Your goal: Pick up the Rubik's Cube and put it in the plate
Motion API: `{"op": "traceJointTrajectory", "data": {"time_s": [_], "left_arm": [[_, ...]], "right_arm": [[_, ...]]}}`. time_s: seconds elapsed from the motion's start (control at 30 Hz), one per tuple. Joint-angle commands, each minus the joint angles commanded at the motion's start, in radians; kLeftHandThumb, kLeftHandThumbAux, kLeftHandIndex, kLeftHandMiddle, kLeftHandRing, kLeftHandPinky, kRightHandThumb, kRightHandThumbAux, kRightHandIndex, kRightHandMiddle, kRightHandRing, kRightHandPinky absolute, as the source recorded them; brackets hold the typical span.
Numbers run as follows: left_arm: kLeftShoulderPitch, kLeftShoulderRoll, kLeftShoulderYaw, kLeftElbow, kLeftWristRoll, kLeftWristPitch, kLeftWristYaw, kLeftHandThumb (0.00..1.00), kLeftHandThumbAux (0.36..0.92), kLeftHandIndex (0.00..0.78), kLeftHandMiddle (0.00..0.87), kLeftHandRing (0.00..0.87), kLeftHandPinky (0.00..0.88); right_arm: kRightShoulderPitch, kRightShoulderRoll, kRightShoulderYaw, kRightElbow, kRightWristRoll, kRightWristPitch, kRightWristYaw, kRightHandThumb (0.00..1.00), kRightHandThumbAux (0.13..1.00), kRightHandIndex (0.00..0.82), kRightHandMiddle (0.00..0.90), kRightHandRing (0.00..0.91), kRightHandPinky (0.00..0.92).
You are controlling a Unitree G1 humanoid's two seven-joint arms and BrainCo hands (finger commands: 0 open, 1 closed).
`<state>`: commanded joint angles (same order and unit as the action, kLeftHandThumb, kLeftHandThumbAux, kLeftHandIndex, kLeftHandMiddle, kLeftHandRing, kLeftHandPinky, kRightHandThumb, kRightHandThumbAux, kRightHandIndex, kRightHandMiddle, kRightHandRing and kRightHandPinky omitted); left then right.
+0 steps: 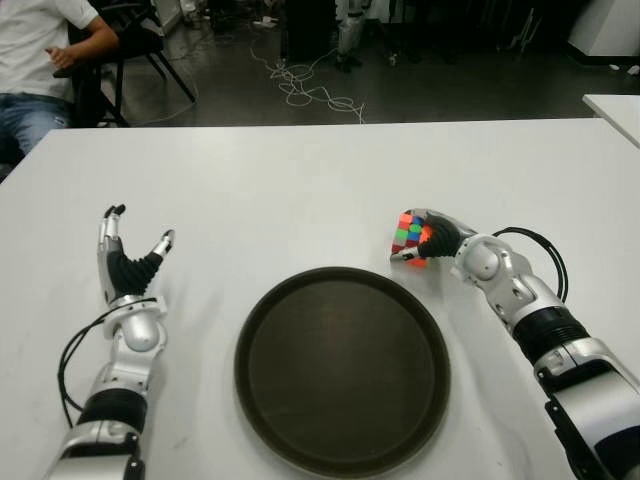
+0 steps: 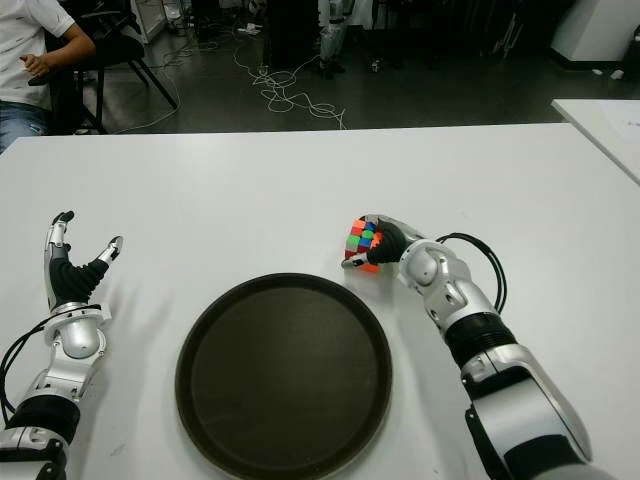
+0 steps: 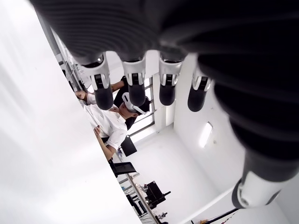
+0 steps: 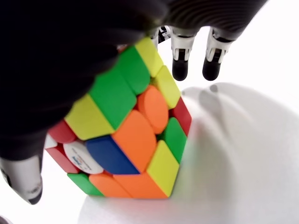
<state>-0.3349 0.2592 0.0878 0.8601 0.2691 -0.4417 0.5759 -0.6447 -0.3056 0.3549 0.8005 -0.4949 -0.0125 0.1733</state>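
At the upper left of the eye view a person [image 1: 40,60] in a white shirt and jeans sits on a dark chair beyond the far edge of the white table [image 1: 300,180]. Below that, in the lower left of the frame, my left hand [image 1: 128,262] stands over the tabletop with its fingers pointing up and away from me and the thumb splayed to the side; it holds nothing. My left wrist view agrees: four fingertips [image 3: 135,95] hang straight and apart with only the room behind them.

In the lower middle of the frame lies the plate [image 1: 290,420], a round dark tray with a raised rim, flat on the table and bare inside.

Just up and to the right of the plate's rim, right of centre in the frame, is the Rubik's Cube [image 1: 409,237]. It is tilted, one corner or edge down at the table, close to the plate's rim but outside it. My right hand [image 1: 438,238] is on it from the right, the palm facing its right side. In my right wrist view the thumb [image 4: 21,179] comes down one side of the cube and two fingertips [image 4: 180,70] show past its far side, so the hand is wrapped about it; whether the cube is clear of the table I cannot tell. A black cable [image 1: 545,250] loops beside my right forearm.
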Motion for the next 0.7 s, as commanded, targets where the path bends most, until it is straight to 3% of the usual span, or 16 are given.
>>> {"op": "traceJointTrajectory", "data": {"time_s": [0.4,0.7], "left_arm": [[-0.003,0.002,0.001,0.007,-0.006,0.000,-0.011,0.000,0.650,0.016,0.008,0.000,0.010],[0.000,-0.001,0.003,0.006,-0.012,-0.005,-0.015,0.000,0.650,0.006,0.007,0.000,0.015]], "right_arm": [[0.009,0.002,-0.029,0.007,0.045,-0.068,0.005,0.000,0.627,0.025,0.052,0.025,0.000],[-0.006,-0.003,0.003,0.049,0.001,-0.082,-0.033,0.000,0.620,0.000,0.021,0.012,0.001]]}}
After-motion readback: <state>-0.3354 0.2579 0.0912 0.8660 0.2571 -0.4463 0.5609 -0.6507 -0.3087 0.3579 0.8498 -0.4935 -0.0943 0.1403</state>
